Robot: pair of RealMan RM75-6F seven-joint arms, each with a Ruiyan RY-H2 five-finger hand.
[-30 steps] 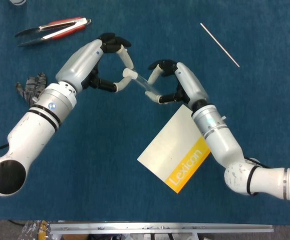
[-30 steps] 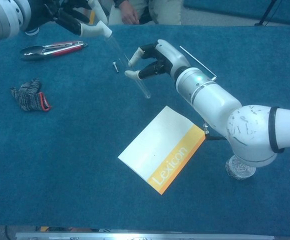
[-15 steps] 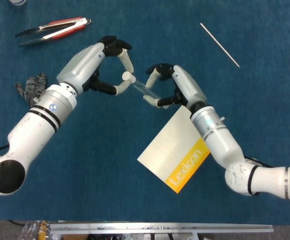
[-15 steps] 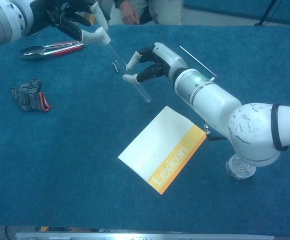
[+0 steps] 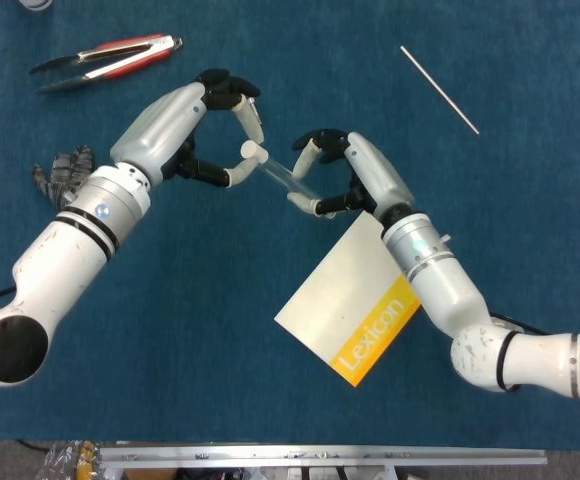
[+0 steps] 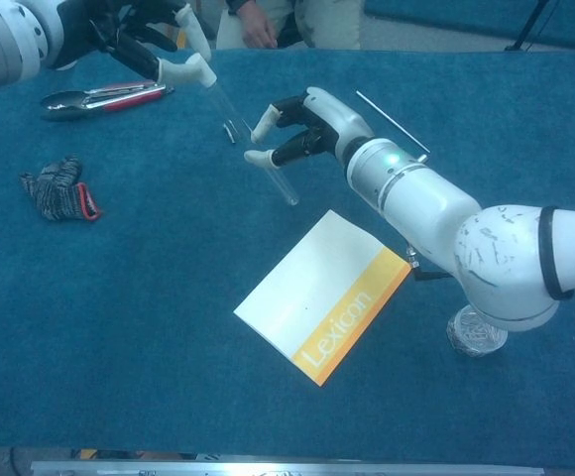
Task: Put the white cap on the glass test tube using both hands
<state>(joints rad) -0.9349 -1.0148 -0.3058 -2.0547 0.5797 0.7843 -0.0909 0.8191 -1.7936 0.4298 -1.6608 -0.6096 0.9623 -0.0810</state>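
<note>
Open table [image 5: 530,200] lies left of the booklet [image 5: 350,305]. Obstacles: tongs [image 5: 105,57] far left, glove [image 5: 62,172] beside left arm, rod [image 5: 440,88] far right.

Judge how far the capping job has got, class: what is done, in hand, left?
Done: both hands are lifted and holding parts. In hand: the left hand pinches the cap at the tube's upper end, while the right hand holds the tube. Left: whether the cap is fully seated cannot be told; then release.
</note>
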